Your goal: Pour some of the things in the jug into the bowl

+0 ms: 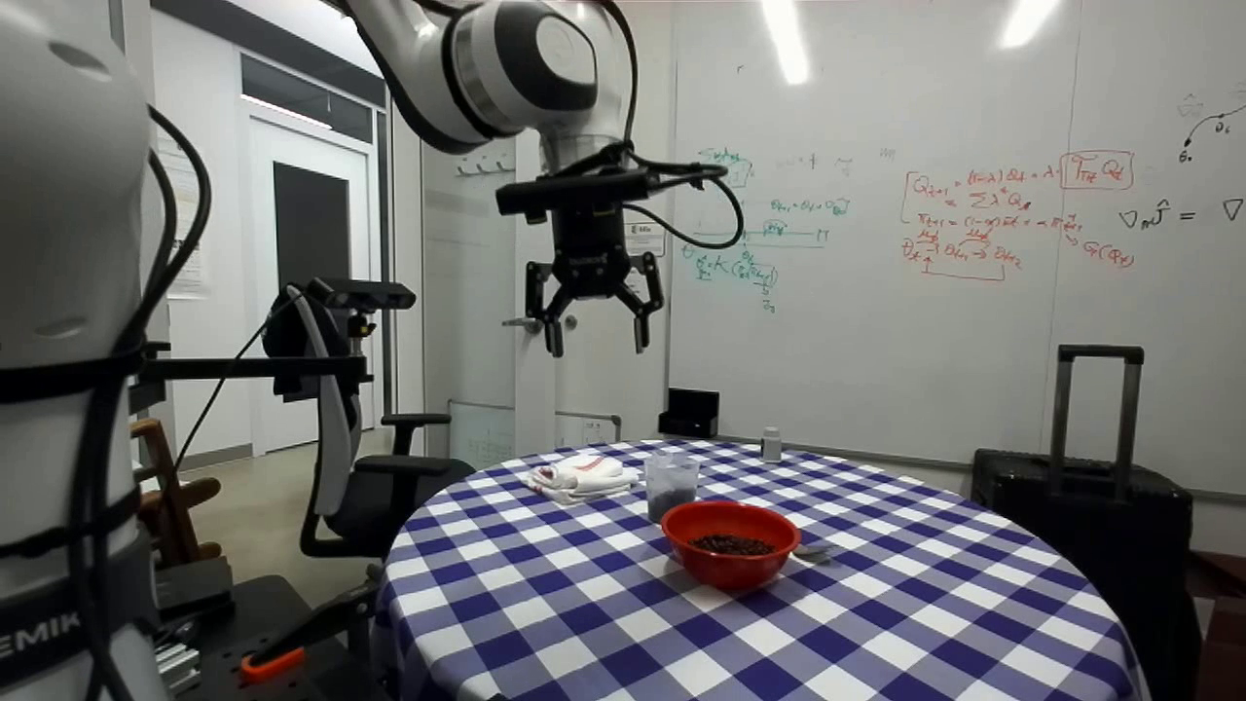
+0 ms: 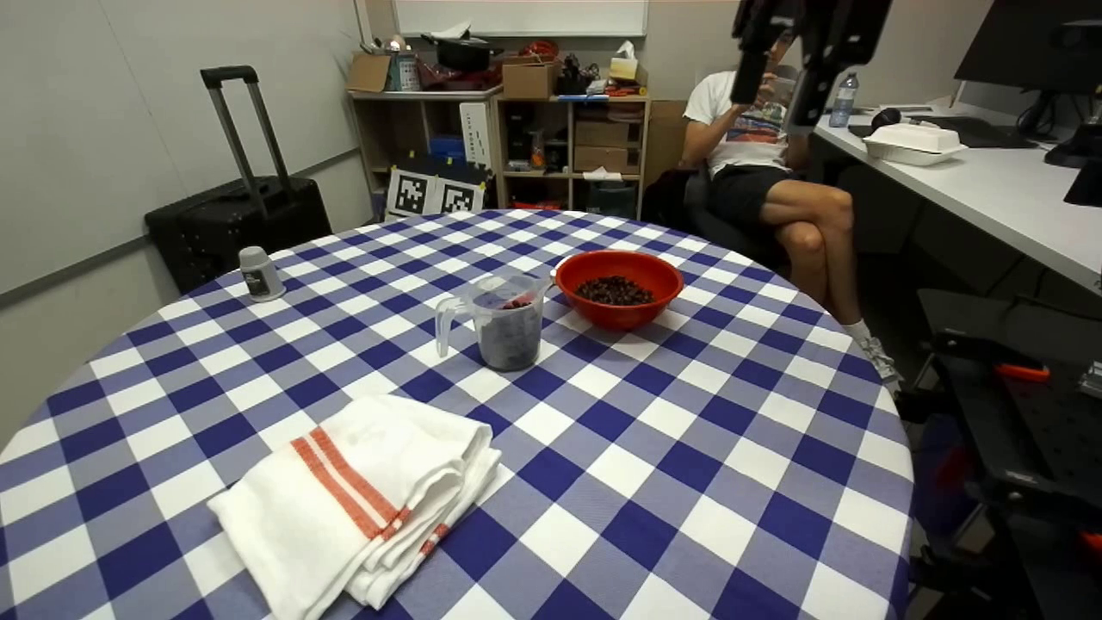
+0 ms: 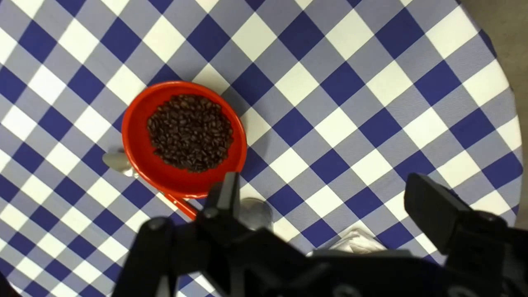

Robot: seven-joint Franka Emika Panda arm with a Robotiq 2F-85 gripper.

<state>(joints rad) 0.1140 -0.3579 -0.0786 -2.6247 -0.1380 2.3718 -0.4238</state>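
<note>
The tool (image 1: 598,341) gapes wide, empty, likely at the reach; next, lower to grip the jug (image 2: 510,337), beside the bowl (image 2: 618,319), inside the edge of the tablecloth (image 2: 689,482).

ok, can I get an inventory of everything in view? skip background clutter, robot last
tablecloth: 1, blue-and-white check, centre
bowl: 1, red, on tablecloth
dark beans: many, brown, in bowl
jug: 1, translucent, beside bowl
spoon-like utensil: 1, silvery, partly hidden by bowl
towel: 1, white, red stripes, on tablecloth
small container: 1, greyish, near tablecloth edge
whiteboard: 1+, white, on wall
suitcase: 1, black, by whiteboard
office chair: 1+, black and grey, beside tablecloth
person: 1, white shirt, seated beyond tablecloth
desk: 1, white, near person
monitor: 1, black, on desk
takeaway box: 1, white, on desk
shelf unit: 1, wooden, against wall
robot arm: 1, white and black, extends over tablecloth
gripper: 1, black, open above tablecloth
</note>
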